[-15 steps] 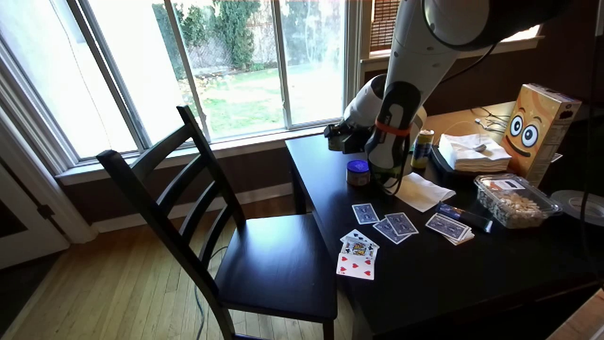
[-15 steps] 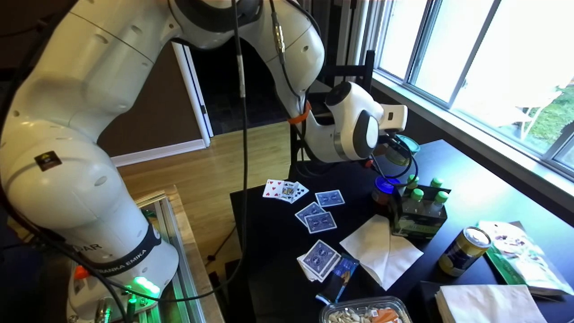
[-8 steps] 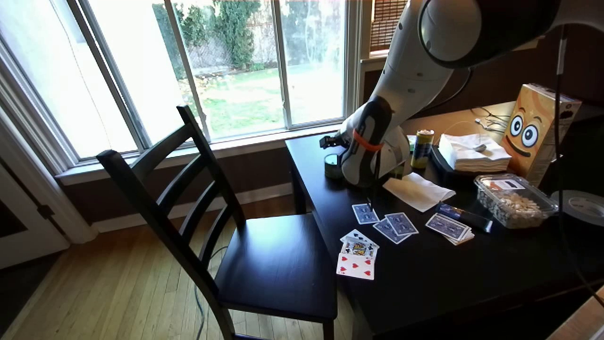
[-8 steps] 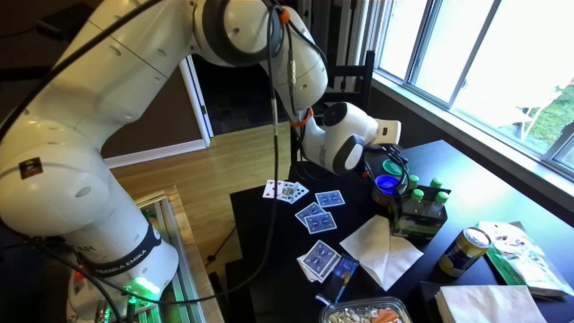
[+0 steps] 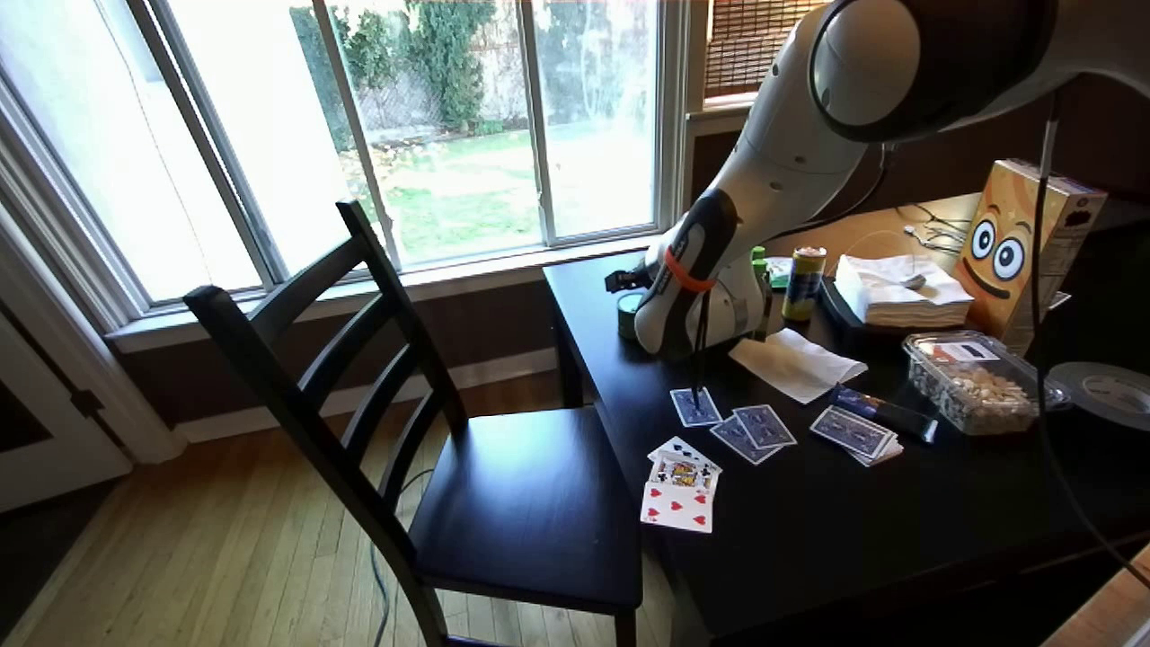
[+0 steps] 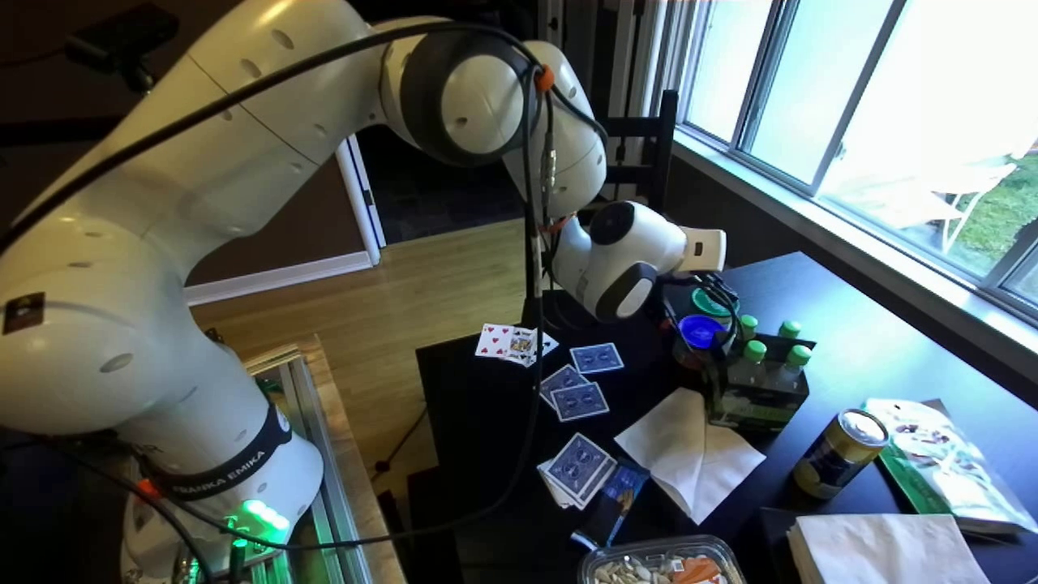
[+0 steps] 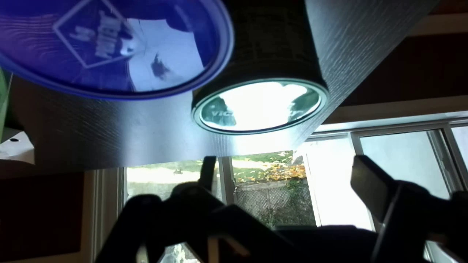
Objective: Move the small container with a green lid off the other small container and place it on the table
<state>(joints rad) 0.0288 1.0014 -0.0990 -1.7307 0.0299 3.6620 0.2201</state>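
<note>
The small container with a green lid (image 5: 628, 316) stands upright on the dark table (image 5: 862, 539); part of it is behind the arm in that exterior view. Its green lid also shows in an exterior view (image 6: 711, 302) and in the wrist view (image 7: 261, 106). The other small container, with a blue lid (image 6: 699, 331), stands close beside it; it also shows in the wrist view (image 7: 109, 47) and is hidden behind the arm in an exterior view. My gripper (image 7: 283, 166) is open, with nothing between its fingers. It is above the green-lidded container (image 5: 624, 280), apart from it.
A carrier of green-capped bottles (image 6: 758, 393) stands right beside the blue-lidded container. Playing cards (image 5: 696, 407), a napkin (image 5: 800, 364), a can (image 5: 804, 283) and a clear tub (image 5: 984, 382) are on the table. A black chair (image 5: 530, 503) stands at the table's edge.
One second ago my gripper held the green-lidded container raised above the table. By half a second ago it stood on the table, let go. The arm has since shifted slightly, the gripper staying above it.
</note>
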